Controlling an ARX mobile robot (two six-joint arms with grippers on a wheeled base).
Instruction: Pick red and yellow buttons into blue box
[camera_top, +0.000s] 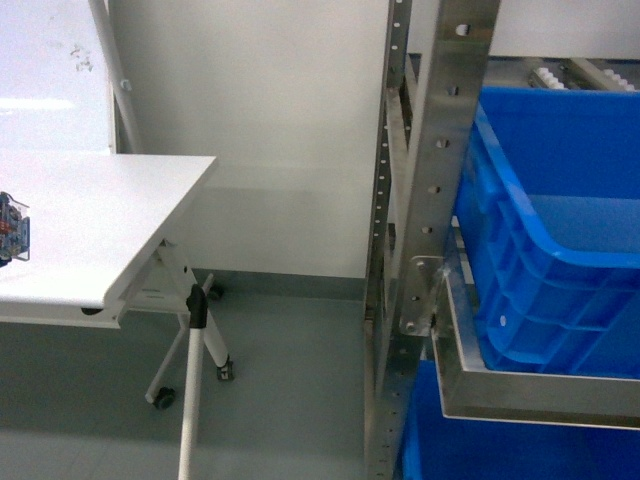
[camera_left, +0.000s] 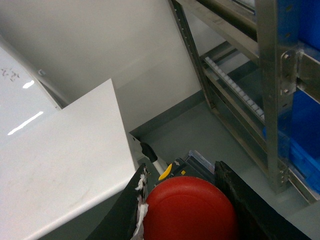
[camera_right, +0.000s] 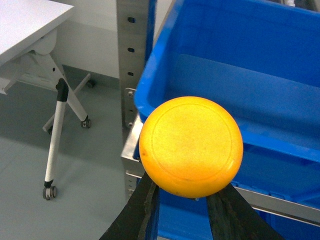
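Right wrist view: yellow button (camera_right: 191, 146) is pinched by right gripper (camera_right: 182, 197) near blue crate (camera_right: 260, 65) rim corner; left wrist view: red button (camera_left: 189, 210) is clamped in left gripper (camera_left: 185, 200) beside desk (camera_left: 60, 165) edge; both picked, neither dropped in yet.

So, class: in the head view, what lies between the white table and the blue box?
Bare grey floor and wall, then the metal rack upright, stand between the white table and the blue box.
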